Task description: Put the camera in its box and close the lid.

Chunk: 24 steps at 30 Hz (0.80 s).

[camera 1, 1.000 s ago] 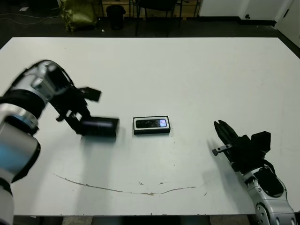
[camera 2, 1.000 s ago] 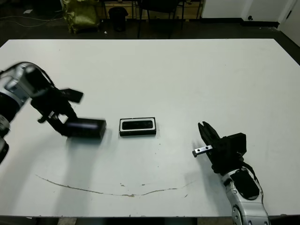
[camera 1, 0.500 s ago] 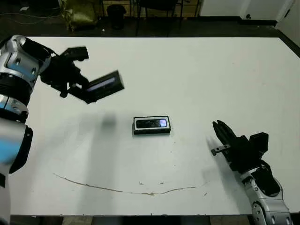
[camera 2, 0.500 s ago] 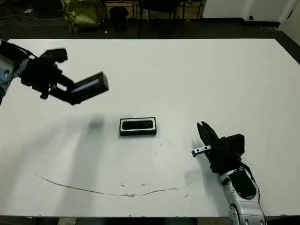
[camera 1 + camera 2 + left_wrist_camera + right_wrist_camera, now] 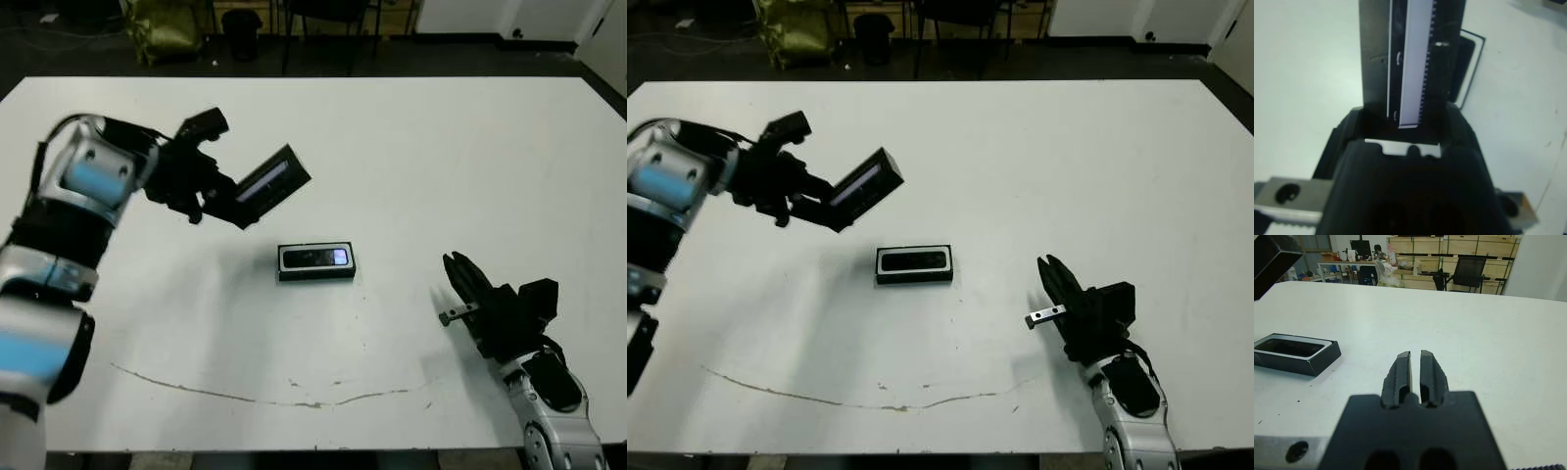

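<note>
The box (image 5: 316, 275), a small black tray with white lining, lies in the middle of the table. The camera (image 5: 315, 258), a slim black bar, rests inside it. My left gripper (image 5: 223, 199) is shut on the lid (image 5: 266, 182), a flat black cover with a glossy strip. It holds the lid tilted in the air, above and to the left of the box. In the left wrist view the lid (image 5: 1415, 58) stands between the fingers with the box (image 5: 1469, 63) behind it. My right gripper (image 5: 458, 274) is shut and holds nothing, right of the box near the front edge.
A thin brown scuff line (image 5: 294, 397) runs across the table near its front edge. Beyond the far edge stand chairs (image 5: 323, 20) and a yellow-green bag (image 5: 167, 29) on a dark floor. In the right wrist view the box (image 5: 1317, 363) lies off to one side of the fingers.
My left gripper lifted the lid off the table left of the box, raised it, then swung it right toward the box. The right arm barely moved.
</note>
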Each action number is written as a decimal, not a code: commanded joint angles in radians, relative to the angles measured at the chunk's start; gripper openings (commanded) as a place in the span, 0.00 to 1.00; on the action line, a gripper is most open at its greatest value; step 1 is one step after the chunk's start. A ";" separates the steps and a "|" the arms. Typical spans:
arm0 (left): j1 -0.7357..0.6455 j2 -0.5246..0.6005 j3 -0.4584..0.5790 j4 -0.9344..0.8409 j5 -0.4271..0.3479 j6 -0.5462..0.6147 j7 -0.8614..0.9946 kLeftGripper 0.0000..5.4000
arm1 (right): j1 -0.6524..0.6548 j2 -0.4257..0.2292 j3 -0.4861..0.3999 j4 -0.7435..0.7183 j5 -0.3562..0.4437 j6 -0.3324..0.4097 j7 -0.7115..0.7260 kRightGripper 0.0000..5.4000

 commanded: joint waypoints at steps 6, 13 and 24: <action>0.076 0.021 -0.016 -0.084 -0.062 0.132 0.049 0.41 | 0.012 -0.001 -0.001 0.010 -0.002 0.012 -0.002 0.00; 0.094 0.023 -0.033 -0.073 -0.081 0.106 0.067 0.41 | 0.014 0.000 0.004 0.009 -0.009 0.012 -0.010 0.00; 0.071 0.012 -0.052 -0.019 -0.127 0.094 0.031 0.41 | 0.012 0.007 0.005 0.037 0.000 -0.002 -0.002 0.00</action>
